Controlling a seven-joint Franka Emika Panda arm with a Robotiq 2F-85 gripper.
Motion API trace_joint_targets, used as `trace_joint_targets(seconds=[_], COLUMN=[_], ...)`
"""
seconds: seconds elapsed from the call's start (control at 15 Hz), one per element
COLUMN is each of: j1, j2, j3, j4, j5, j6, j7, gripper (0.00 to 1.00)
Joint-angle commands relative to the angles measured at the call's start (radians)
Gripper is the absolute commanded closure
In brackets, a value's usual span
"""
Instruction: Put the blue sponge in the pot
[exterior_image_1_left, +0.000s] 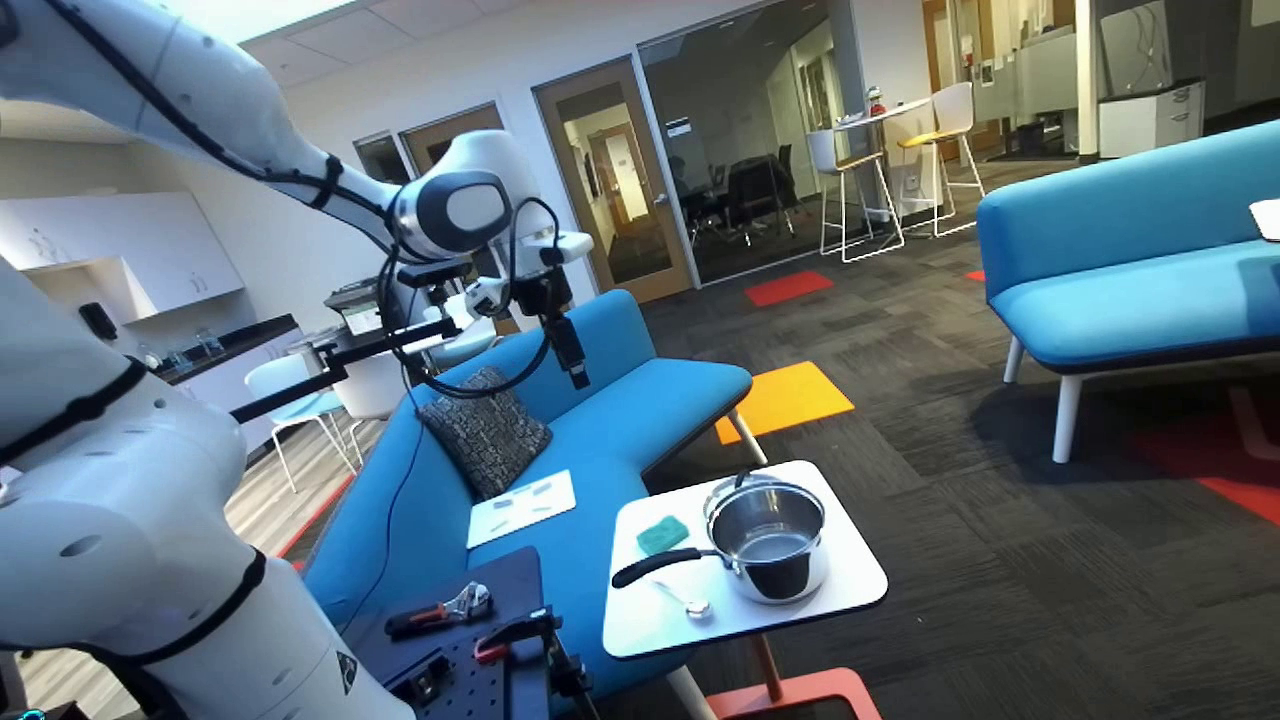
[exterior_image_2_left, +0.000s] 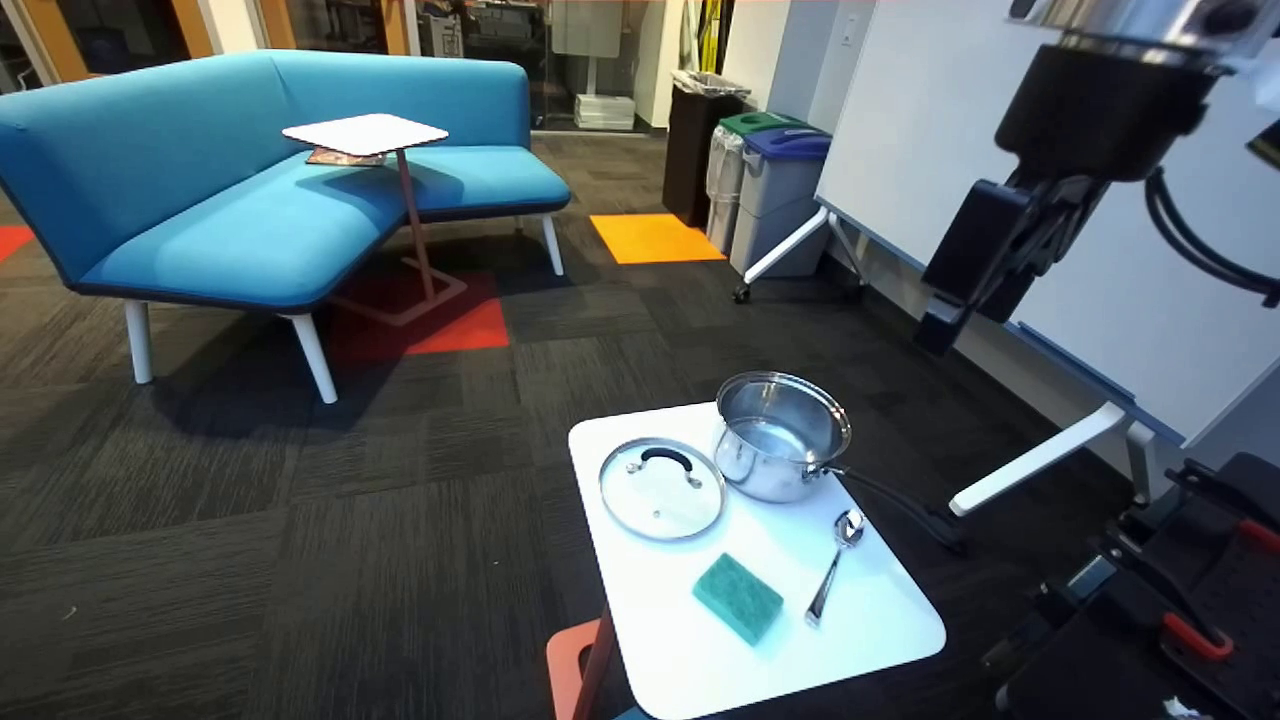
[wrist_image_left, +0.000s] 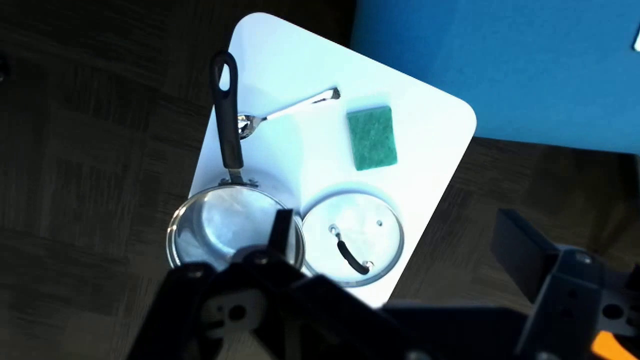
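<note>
The blue sponge, a teal-green block, lies flat on the white table in both exterior views (exterior_image_1_left: 662, 535) (exterior_image_2_left: 738, 598) and in the wrist view (wrist_image_left: 372, 138). The pot is shiny silver metal with a long black handle and shows in both exterior views (exterior_image_1_left: 780, 548) (exterior_image_2_left: 770, 465) and in the wrist view (wrist_image_left: 235, 220). It stands upright without its lid, and its inside looks bare. My gripper (wrist_image_left: 400, 232) is open, with its fingers wide apart and nothing between them. It hangs well above the table in both exterior views (exterior_image_1_left: 575, 362) (exterior_image_2_left: 965, 312), apart from the sponge and the pot.
A glass lid (exterior_image_2_left: 662, 490) with a black handle lies beside the pot. A metal spoon (exterior_image_2_left: 837, 565) lies near the pot handle. The small white table (exterior_image_2_left: 690, 660) stands by a blue sofa (exterior_image_1_left: 600, 500). A dark tool bench (exterior_image_1_left: 470, 640) is near the arm base.
</note>
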Motion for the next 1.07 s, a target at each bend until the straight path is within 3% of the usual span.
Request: trace_joint_targets(seconds=[0.0,0.27,0.67,1.0], j1=[0.045,0.048,0.058,0.147], j2=[0.042,0.087,0.323,0.585], j3=[-0.047,-0.055,-0.100,-0.203], j4=[0.018,0.053,0.079,0.144], j5=[-0.029,-0.037,-0.120,-0.138], j6=[-0.001,-0.006,0.246,0.408], j7=[0.017,0.016,0.051,0.058], gripper=[0.00,0.00,0.00,0.00])
